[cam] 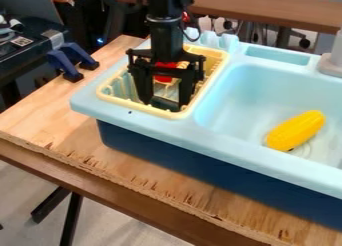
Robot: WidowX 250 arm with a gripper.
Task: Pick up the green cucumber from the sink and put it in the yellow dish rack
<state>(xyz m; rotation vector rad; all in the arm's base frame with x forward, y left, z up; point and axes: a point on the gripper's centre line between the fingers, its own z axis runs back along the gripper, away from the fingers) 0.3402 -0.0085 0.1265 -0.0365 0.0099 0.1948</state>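
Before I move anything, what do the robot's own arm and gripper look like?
The arm is black, with a thick, blocky lower section and a thin black cable looping out beside it. The gripper is black too: an angular, frame-like body with a wide crosspiece and two long, flat-sided fingers. I can't make out any markings on either.

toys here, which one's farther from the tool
The yellow corn-like one in the sink basin; the red one is in the rack, near the tool.
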